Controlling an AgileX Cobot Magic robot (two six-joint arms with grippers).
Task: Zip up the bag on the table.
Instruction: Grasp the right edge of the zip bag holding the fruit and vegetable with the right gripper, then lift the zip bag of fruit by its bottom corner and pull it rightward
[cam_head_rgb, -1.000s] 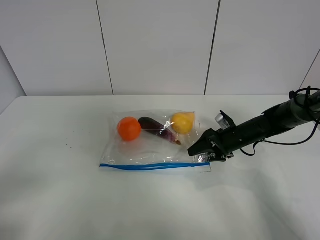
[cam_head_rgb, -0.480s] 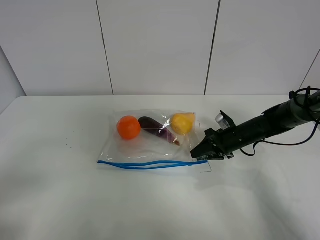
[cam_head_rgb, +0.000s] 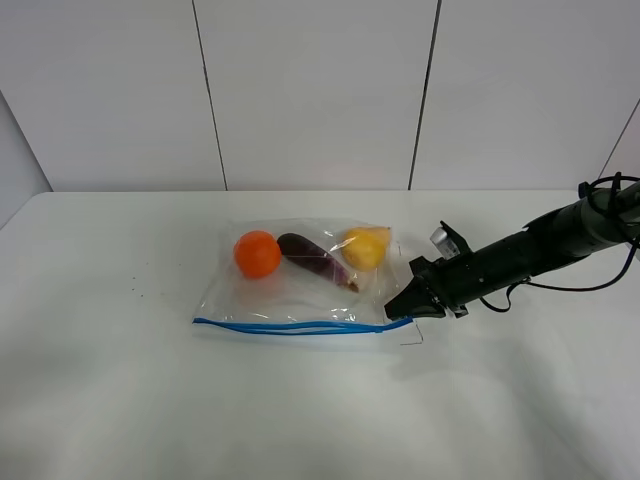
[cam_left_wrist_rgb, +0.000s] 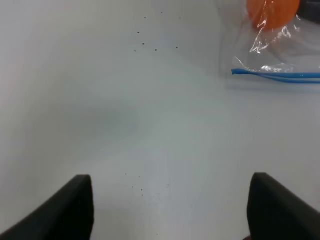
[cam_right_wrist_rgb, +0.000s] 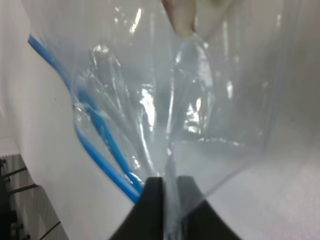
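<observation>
The right fingers (cam_head_rgb: 405, 302) are clenched on the bag (cam_head_rgb: 300, 295), pinching its clear plastic at the 4 o'clock corner, where the blue strip (cam_head_rgb: 290, 326) ends. The bag lies flat mid-desk (cam_head_rgb: 100, 400), the strip along its 6 o'clock edge. The left fingers (cam_left_wrist_rgb: 70, 207) are spread wide and hold nothing.

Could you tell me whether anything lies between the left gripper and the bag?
Nothing visible does: between the open left gripper and the bag lies only bare table with a few tiny dark specks.
</observation>
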